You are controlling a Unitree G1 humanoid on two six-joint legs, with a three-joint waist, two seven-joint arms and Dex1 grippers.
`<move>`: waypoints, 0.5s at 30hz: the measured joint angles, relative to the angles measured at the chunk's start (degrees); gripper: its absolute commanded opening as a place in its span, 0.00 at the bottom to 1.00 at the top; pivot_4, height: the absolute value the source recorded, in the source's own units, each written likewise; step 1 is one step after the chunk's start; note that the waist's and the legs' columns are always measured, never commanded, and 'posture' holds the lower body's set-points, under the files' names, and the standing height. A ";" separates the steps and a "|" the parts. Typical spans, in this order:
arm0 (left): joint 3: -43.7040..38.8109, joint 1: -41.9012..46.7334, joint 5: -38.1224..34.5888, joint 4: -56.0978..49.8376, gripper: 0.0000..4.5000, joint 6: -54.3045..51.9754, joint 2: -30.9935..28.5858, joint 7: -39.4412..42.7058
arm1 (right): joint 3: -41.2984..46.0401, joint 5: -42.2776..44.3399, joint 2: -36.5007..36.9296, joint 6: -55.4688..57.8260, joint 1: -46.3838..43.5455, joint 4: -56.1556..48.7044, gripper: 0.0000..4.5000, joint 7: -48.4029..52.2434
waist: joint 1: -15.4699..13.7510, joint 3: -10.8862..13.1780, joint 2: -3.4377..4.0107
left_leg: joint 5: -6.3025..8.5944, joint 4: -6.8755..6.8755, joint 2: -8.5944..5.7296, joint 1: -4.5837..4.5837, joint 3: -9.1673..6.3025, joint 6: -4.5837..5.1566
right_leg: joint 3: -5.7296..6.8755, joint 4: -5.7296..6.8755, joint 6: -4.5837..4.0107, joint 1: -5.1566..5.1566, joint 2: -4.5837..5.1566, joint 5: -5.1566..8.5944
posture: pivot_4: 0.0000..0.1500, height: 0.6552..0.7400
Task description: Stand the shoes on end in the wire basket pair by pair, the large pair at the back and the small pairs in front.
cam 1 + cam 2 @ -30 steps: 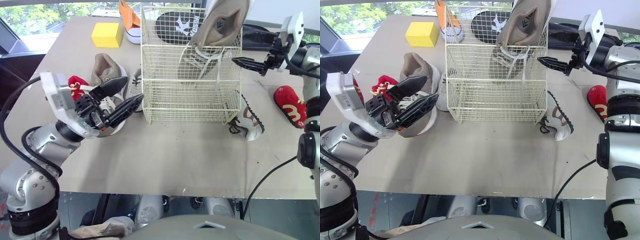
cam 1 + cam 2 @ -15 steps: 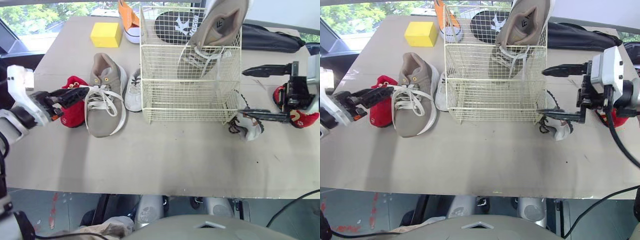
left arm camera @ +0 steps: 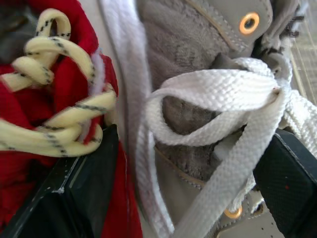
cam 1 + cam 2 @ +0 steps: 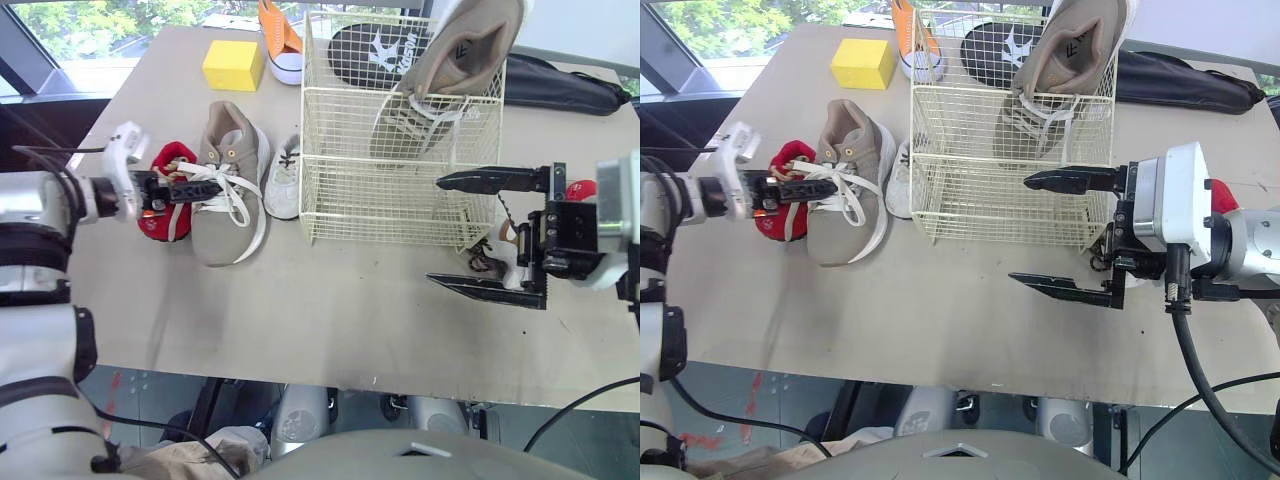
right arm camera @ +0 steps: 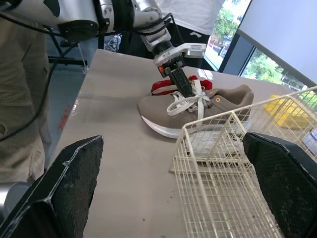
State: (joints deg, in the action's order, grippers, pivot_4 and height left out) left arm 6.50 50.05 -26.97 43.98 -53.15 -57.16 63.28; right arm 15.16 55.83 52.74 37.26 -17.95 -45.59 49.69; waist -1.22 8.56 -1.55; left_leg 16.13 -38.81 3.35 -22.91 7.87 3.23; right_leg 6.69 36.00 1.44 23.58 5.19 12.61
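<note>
At the left, the left gripper (image 4: 195,188) is low over the table (image 4: 330,310). Its fingers (image 3: 84,183) are apart: one is against the small red shoe (image 4: 160,195), the other is at the white laces (image 3: 218,94) of the large grey shoe (image 4: 228,205), and a loop of lace passes between them. This grey shoe lies flat on the table. Just to its right a small white shoe (image 4: 285,180) lies beside the wire basket (image 4: 350,150). At the far edge are a yellow block (image 4: 233,65) and an orange shoe (image 4: 280,40).

In the basket the second grey shoe (image 4: 460,60) stands on end at the far right (its heel rises above the rim). The right gripper (image 4: 437,230) hangs near the basket's near right corner, opened wide and holding nothing. Behind it a white shoe with dark sole (image 4: 505,250) lies on the table, and further right is another red shoe (image 4: 1223,195).
</note>
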 measured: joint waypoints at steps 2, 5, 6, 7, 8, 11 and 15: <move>1.85 2.11 3.83 3.88 0.76 3.21 2.70 2.89 | 0.29 0.94 0.53 0.07 0.32 -0.67 1.00 -0.88 | -0.13 -0.08 0.09 | 0.00 -0.09 0.07 0.01 -0.07 0.03 | 0.04 0.10 -0.02 -0.02 0.08 0.01 | 1.00 1.00; 2.16 3.68 7.90 7.62 0.46 7.00 5.17 4.43 | 0.33 1.85 1.30 0.09 0.32 -0.66 1.00 -1.75 | -0.54 -0.24 0.24 | 0.08 -0.16 -0.04 0.00 -0.09 0.19 | 0.04 0.18 -0.01 -0.02 0.24 0.02 | 1.00 1.00; 1.67 3.87 8.59 8.43 0.35 7.59 5.72 4.64 | 0.34 2.09 1.60 0.09 0.33 -0.66 1.00 -1.98 | -0.64 -0.26 0.25 | 0.14 -0.24 -0.06 -0.01 -0.08 0.29 | 0.03 0.24 0.07 -0.03 0.29 0.06 | 1.00 1.00; 1.03 3.90 8.93 8.80 0.32 7.77 5.96 4.70 | 0.36 2.26 1.80 0.09 0.36 -0.66 1.00 -2.12 | -0.75 -0.28 0.27 | 0.17 -0.34 -0.09 -0.02 -0.08 0.35 | 0.03 0.32 0.18 -0.03 0.34 0.09 | 1.00 1.00; 0.20 3.91 9.09 9.23 0.22 7.82 6.13 4.73 | 0.49 2.53 2.02 0.08 0.59 -0.67 1.00 -2.28 | -0.93 -0.28 0.27 | 0.21 -0.41 -0.15 -0.03 -0.08 0.41 | 0.03 0.40 0.27 -0.03 0.42 0.15 | 1.00 1.00; -3.31 2.98 9.00 8.86 0.12 6.57 6.02 4.72 | 0.55 2.68 2.14 0.00 1.12 -0.65 1.00 -2.48 | -1.05 -0.28 0.25 | 0.29 -0.50 -0.25 -0.12 -0.08 0.55 | 0.05 0.42 0.38 -0.03 0.55 0.19 | 1.00 1.00; -8.09 -1.81 6.52 2.10 0.12 -0.25 4.66 5.00 | 0.48 2.47 2.08 -0.34 1.36 -0.55 1.00 -2.42 | -0.47 -0.21 0.08 | 0.35 -0.54 -0.32 -0.27 -0.07 0.64 | 0.05 0.41 0.55 -0.01 0.62 0.26 | 1.00 1.00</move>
State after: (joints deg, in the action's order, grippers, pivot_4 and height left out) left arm -1.59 48.24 -20.45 46.08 -53.40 -52.50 68.29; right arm 15.65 58.29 54.82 36.93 -16.60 -46.14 47.27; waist -1.70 8.34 -1.47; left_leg 16.48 -39.35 3.03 -23.18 7.80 3.87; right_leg 6.75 36.41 1.99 23.56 5.81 12.88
